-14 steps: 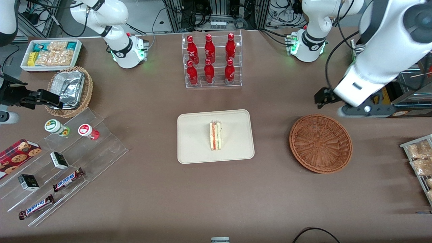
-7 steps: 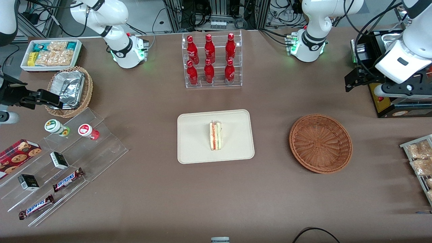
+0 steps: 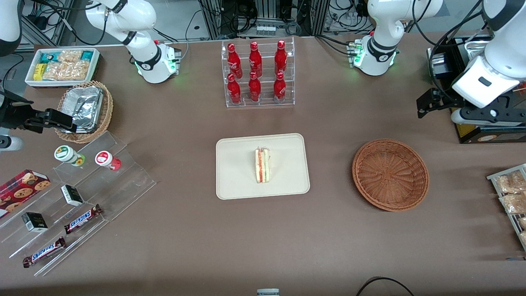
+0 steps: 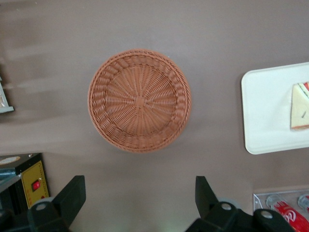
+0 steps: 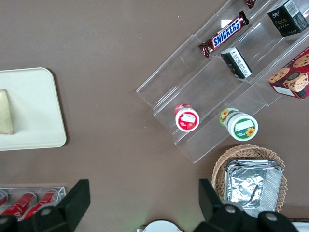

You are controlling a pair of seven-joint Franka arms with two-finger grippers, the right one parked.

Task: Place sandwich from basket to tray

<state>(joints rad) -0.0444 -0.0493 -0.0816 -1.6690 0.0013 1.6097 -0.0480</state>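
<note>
Brown table (image 3: 337, 230), perhaps cabled racks (image 3: 267, 16)

Cream tray (image 3: 238, 181), red-brown woven basket (image 3: 390, 174), orange/green-layered sandwich (image 3: 262, 165), black claw (image 4: 139, 200).

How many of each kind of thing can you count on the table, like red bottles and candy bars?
Red bottles: 6
Candy bars: 2
Round tubs: 2
Small dark boxes: 2
Sandwich, on the tray: 1
Tray: 1
Brown basket, nothing in it: 1
Foil-lined basket: 1
Open gripper, above the table, holding nothing: 1
Total: 17
</note>
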